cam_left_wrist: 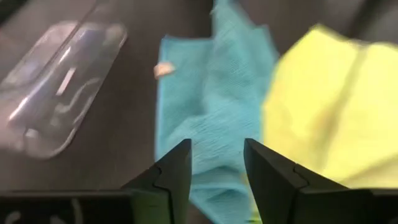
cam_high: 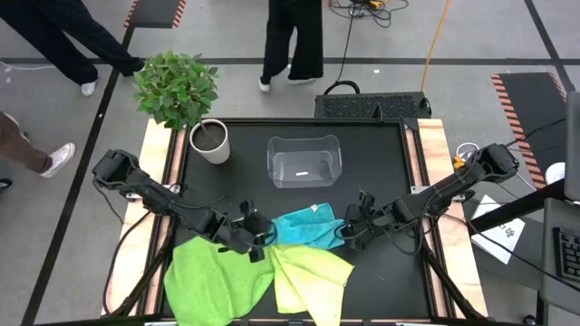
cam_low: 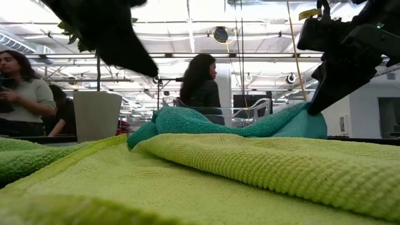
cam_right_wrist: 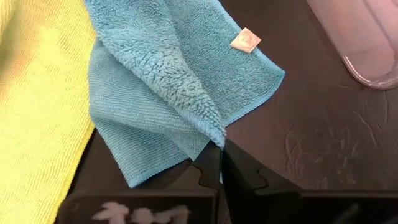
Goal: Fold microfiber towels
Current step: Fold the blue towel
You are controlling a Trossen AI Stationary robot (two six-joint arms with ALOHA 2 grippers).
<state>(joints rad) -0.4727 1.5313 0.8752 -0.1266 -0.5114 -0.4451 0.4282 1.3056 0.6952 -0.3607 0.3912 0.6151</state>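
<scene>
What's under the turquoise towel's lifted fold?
A second layer of the turquoise towel itself, lying flat on the black table. The right tool is shut on the fold's edge. Its far side slips under the yellow-green towel; that overlap is hidden.

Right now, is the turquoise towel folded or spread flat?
Folded: the turquoise towel has one layer doubled over another, an edge pinched in the right claw.
</scene>
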